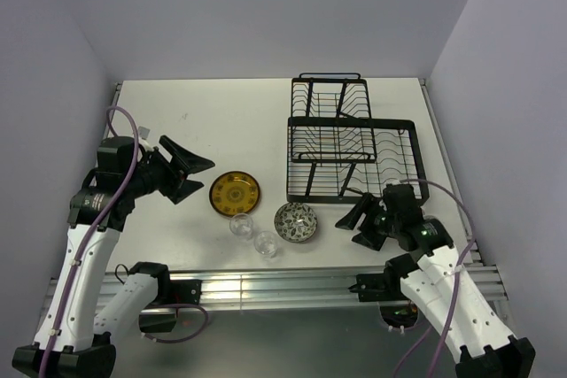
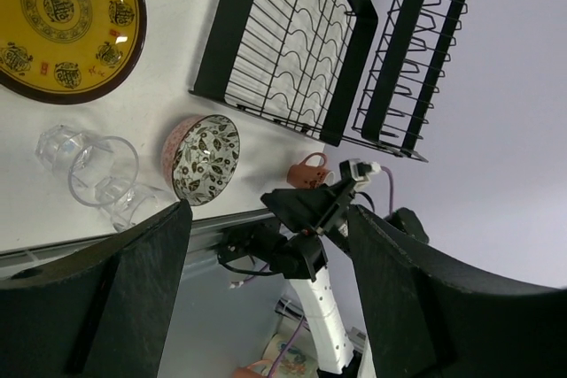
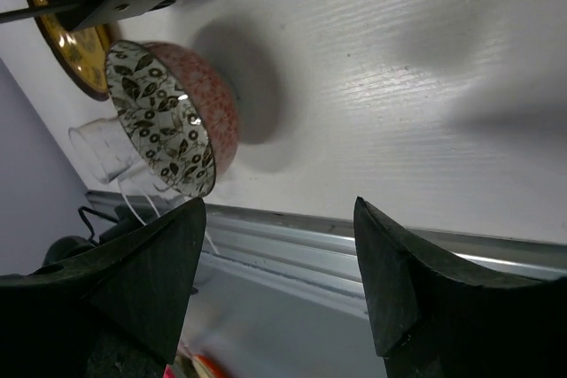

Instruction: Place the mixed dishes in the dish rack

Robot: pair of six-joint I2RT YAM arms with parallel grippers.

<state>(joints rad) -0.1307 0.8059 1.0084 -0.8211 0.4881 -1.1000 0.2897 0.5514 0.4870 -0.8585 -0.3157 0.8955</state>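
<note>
My left pincer (image 1: 200,175) hangs released and empty above the surface (image 1: 177,121). Its jaws are spread wide and point at the plate (image 1: 235,193), which lies flat just beside it. My right pincer (image 1: 354,227) is also released and empty. It sits low and aims at the bowl (image 1: 296,221), with its jaws wide enough, I judge, to straddle the rim. Two tumblers (image 1: 240,225) stand upright, close together, at the near edge between plate and bowl. Four of the five dishes cluster between my arms, likely so that either arm can reach them. The rack (image 1: 350,143) sits behind the bowl on my right side, and I see no dish in it. Its upright slots suit a plate set on edge.
</note>
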